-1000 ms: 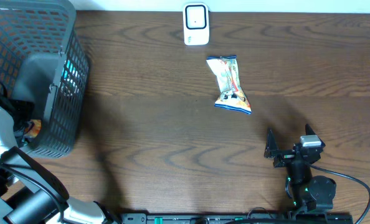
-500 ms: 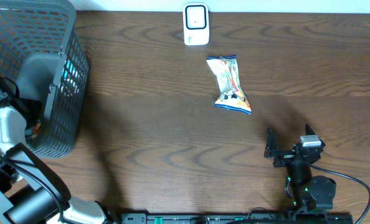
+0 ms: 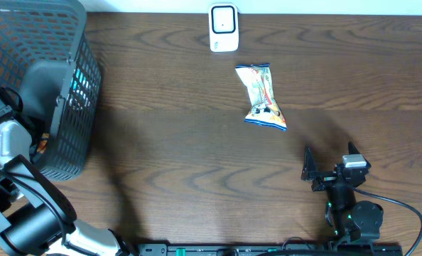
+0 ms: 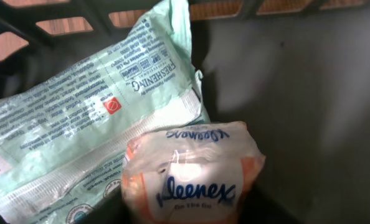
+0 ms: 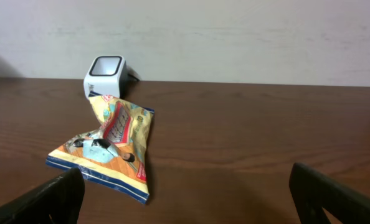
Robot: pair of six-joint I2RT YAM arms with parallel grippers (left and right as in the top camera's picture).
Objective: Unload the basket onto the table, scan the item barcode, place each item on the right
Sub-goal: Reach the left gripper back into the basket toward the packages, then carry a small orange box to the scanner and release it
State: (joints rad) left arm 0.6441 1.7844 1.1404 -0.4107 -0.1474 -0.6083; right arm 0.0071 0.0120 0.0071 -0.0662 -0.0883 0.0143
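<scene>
1. Finds the Kleenex pack (image 4: 191,171) inside the basket (image 3: 76,71), against a green wipes pack (image 4: 91,106), broad face across the view, dead ahead of the left wrist camera.
2. Has the left gripper's jaws partly open and closing, though hidden by mesh from above.
3. Shows the right gripper (image 5: 185,186) spread wide, empty, facing the snack bag (image 5: 107,146).
4. Favours the left arm (image 3: 1,139); probably calls for a carry rightward to the scanner (image 3: 224,28), well apart.

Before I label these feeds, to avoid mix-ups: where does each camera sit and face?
Overhead: above, looking down on basket, scanner, snack packet; left arm, right arm show.
Left wrist: inside basket, facing Kleenex pack, wipes pack.
Right wrist: low over table, facing snack packet, scanner; fingers at bottom corners.
Shared by overhead and right wrist: snack packet, scanner.
</scene>
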